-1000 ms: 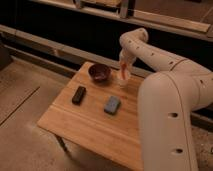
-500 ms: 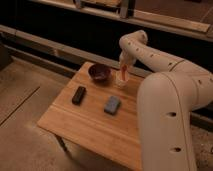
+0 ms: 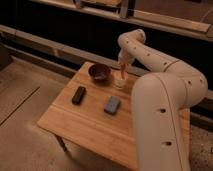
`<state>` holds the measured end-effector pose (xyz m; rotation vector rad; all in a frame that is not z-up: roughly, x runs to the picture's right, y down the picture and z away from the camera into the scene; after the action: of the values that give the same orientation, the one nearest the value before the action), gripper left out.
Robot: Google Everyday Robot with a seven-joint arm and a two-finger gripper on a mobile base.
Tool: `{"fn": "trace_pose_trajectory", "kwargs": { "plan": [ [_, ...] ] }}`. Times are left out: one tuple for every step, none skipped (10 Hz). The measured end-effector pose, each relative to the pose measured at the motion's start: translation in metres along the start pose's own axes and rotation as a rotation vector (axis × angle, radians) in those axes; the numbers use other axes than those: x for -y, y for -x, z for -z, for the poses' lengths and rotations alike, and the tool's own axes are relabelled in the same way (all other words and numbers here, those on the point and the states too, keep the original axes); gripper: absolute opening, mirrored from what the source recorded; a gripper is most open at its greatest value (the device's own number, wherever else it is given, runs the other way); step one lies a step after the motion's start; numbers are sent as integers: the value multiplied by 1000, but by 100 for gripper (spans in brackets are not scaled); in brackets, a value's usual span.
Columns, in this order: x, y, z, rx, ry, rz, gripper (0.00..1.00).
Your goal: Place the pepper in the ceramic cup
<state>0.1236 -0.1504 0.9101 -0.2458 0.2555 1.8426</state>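
The white ceramic cup (image 3: 120,82) stands near the far edge of the wooden table (image 3: 85,125), just right of a dark bowl. My gripper (image 3: 121,63) hangs straight above the cup, pointing down. It is shut on the red-orange pepper (image 3: 122,71), which hangs upright from it with its lower end at the cup's mouth. The cup's inside is hidden from this view.
A dark purple-brown bowl (image 3: 99,73) sits left of the cup. A black rectangular block (image 3: 78,94) and a blue-grey pad (image 3: 112,104) lie in the table's middle. My white arm (image 3: 165,95) covers the table's right side. A dark wall with ledges runs behind.
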Motion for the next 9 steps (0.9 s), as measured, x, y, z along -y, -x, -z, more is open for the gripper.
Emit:
{"fn": "trace_pose_trajectory", "kwargs": {
  "plan": [
    [-6, 0, 1, 2, 7, 5, 0],
    [-12, 0, 2, 2, 12, 12, 0],
    [-16, -2, 1, 1, 14, 18, 0],
    [-20, -3, 1, 0, 16, 24, 0],
    [-23, -5, 1, -2, 18, 28, 0],
    [-24, -7, 0, -5, 19, 28, 0],
    [-23, -8, 1, -5, 18, 25, 0],
    [-22, -8, 1, -5, 17, 19, 0],
    [-20, -8, 2, -5, 16, 14, 0]
  ]
}}
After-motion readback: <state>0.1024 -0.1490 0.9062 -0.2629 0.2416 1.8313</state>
